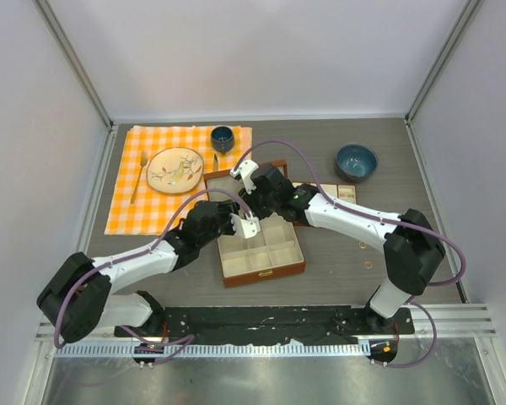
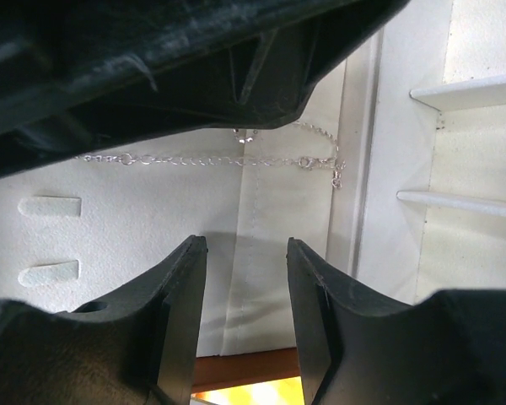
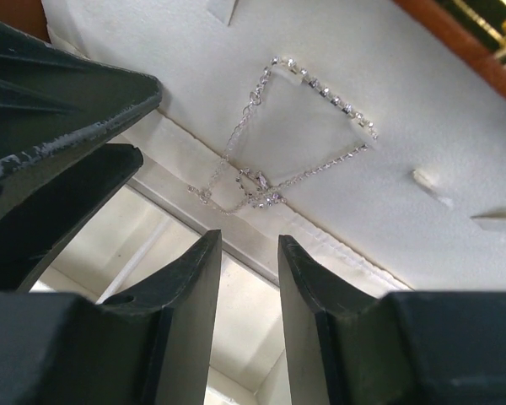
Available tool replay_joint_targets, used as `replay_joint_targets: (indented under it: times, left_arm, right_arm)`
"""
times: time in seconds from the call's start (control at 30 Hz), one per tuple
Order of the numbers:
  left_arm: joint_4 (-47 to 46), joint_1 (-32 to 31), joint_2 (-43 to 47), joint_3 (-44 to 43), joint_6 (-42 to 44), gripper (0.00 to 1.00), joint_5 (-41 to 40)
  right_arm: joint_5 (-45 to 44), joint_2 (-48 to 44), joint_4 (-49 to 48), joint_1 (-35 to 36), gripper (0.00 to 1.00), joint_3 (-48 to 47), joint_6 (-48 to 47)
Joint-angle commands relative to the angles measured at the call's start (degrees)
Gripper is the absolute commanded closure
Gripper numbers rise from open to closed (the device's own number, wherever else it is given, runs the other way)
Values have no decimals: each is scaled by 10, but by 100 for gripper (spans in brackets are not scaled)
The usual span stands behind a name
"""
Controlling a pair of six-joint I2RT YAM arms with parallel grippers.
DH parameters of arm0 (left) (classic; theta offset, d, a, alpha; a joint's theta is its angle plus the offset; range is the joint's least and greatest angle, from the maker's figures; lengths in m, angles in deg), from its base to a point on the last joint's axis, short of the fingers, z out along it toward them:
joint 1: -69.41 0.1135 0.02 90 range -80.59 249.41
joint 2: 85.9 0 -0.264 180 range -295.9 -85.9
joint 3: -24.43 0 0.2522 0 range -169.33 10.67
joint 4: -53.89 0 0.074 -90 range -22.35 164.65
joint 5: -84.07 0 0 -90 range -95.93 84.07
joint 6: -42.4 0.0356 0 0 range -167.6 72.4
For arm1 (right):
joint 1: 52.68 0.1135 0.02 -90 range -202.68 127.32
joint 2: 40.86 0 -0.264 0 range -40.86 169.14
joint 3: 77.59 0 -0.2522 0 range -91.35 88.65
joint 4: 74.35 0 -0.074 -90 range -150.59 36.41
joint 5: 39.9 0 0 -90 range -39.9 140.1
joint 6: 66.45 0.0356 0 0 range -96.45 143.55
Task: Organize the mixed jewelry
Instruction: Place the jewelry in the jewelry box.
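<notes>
Left wrist view: necklace (image 2: 202,159) runs under a blurred dark shape (image 2: 152,59) at top, so part of chain is hidden. Right wrist view: second dark shape (image 3: 51,110), blurred, covers compartments; brown box (image 3: 455,38) rim cut off at pic corner. Top view: left arm (image 1: 143,261) & right arm (image 1: 346,215) cross over box, hiding lid & far compartments; necklace not visible there. Tiny ring (image 1: 368,264) on table right of box, too small for detail.
</notes>
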Motion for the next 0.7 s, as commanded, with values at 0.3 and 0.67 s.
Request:
replay_joint_targets:
  times: [0.3,0.67]
  left_arm:
    - [-93,-2,-26,29,29,53,-28]
    - [-106,-4,-41,31,45,57,-35]
  right_arm:
    - [-9,-13,-24,2,61,-3,1]
    - [-9,-16,-26,3,62,1,1]
